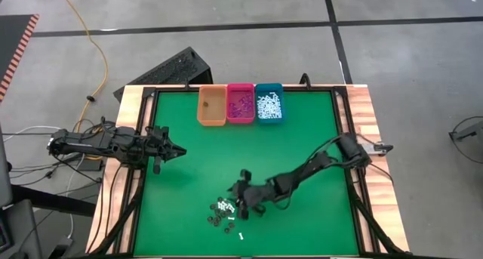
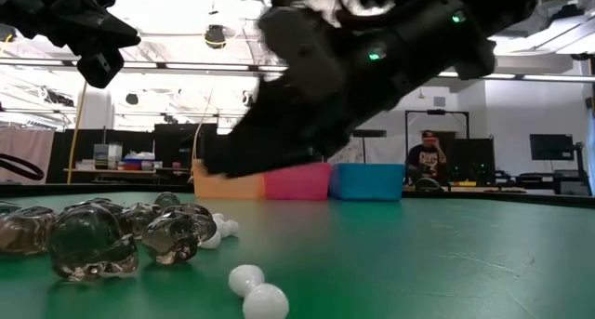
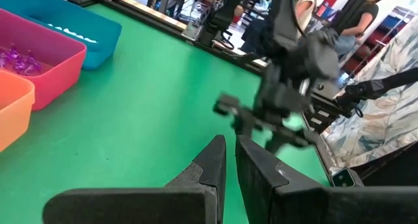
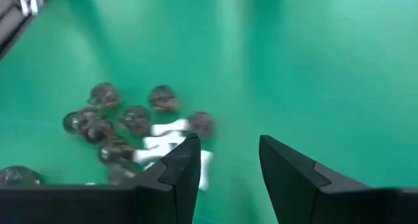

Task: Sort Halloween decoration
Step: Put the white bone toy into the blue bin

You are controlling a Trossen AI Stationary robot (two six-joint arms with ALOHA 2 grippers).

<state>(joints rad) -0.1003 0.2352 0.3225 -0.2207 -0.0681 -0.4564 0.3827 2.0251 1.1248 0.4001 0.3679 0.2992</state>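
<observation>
at the upper middle of the high view three small rectangular plastic bins stand side by side on the green desk (image 1: 302, 138): an orange bin (image 1: 212, 106), a pink bin (image 1: 241, 103) holding purple bits, and a teal bin (image 1: 269, 103) holding white bits. nothing lies between them and the pile of tiny dark skull-like and white stick-shaped plastic pieces (image 1: 223, 213) at the lower middle of the frame. the right tool (image 1: 246, 205) hangs just to the right of that pile, its two dark fingers (image 4: 179, 168) parted and holding nothing; one finger sits over the pile's white pieces. the left tool (image 1: 175, 150) waits at the desk's left edge, well apart from the pile, fingers nearly closed and empty.
</observation>
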